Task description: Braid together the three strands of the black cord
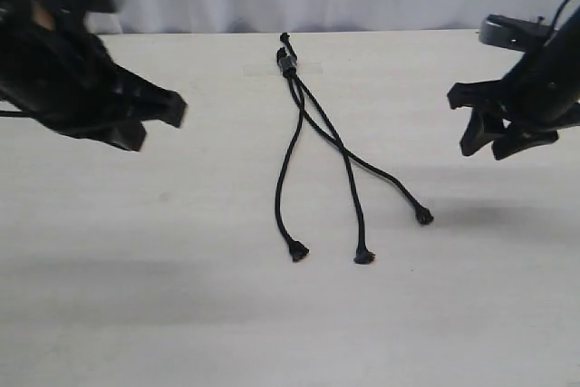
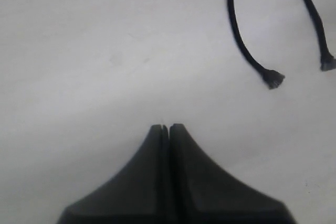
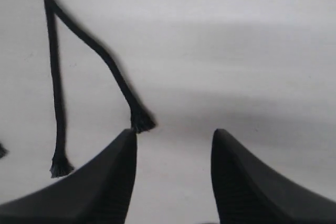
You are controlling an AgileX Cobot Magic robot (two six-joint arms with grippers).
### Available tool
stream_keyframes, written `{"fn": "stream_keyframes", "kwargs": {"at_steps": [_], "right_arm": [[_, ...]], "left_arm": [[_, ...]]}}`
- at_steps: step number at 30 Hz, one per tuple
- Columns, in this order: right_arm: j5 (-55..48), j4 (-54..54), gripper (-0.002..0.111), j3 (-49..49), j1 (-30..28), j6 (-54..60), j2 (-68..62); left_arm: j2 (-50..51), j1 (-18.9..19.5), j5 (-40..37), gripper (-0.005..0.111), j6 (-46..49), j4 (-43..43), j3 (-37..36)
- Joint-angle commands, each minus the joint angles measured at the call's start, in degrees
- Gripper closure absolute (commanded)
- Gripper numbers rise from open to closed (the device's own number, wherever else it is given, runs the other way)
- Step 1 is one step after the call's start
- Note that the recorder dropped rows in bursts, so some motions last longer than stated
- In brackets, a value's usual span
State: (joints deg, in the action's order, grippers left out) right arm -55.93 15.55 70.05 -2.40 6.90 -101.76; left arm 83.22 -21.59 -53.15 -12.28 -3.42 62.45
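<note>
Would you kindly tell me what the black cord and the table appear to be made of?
The black cord looks like matte woven textile fibre, perhaps synthetic: a braided texture shows, and the strand ends fray into tufts. The table looks like pale matte laminate or painted board; it shows no clear grain, so I cannot be sure.
</note>
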Motion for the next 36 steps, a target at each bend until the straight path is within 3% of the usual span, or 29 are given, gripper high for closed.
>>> {"fn": "stream_keyframes", "kwargs": {"at_steps": [1, 8, 12, 17, 21, 30, 36], "right_arm": [[1.57, 3.80, 0.065, -4.57, -5.37, -0.07, 4.25], [5.25, 3.82, 0.065, -10.43, -7.68, 0.32, 9.84], [6.12, 3.55, 0.065, -11.89, -7.68, 0.32, 11.33], [6.13, 3.55, 0.065, -11.88, -7.68, 0.07, 11.74], [6.23, 3.55, 0.065, -11.88, -7.71, 0.07, 11.86], [6.72, 3.55, 0.065, -11.88, -7.71, 0.07, 11.86], [6.72, 3.55, 0.065, -11.88, -7.71, 0.07, 11.86]], "left_arm": [[11.14, -8.71, 1.23, 0.107, -5.43, 2.84, 5.99], [28.82, -17.18, -0.48, 0.107, -7.25, 2.84, 23.44], [37.34, -20.05, -5.68, 0.107, -7.44, 2.96, 34.00], [44.80, -22.13, -6.62, 0.107, -7.80, 2.96, 43.52], [48.69, -22.44, -7.72, 0.100, -9.87, 2.86, 47.42], [51.66, -22.44, -6.43, 0.063, -10.42, 1.97, 47.97], [53.90, -22.44, -3.81, 0.059, -10.42, -0.50, 47.97]]}}
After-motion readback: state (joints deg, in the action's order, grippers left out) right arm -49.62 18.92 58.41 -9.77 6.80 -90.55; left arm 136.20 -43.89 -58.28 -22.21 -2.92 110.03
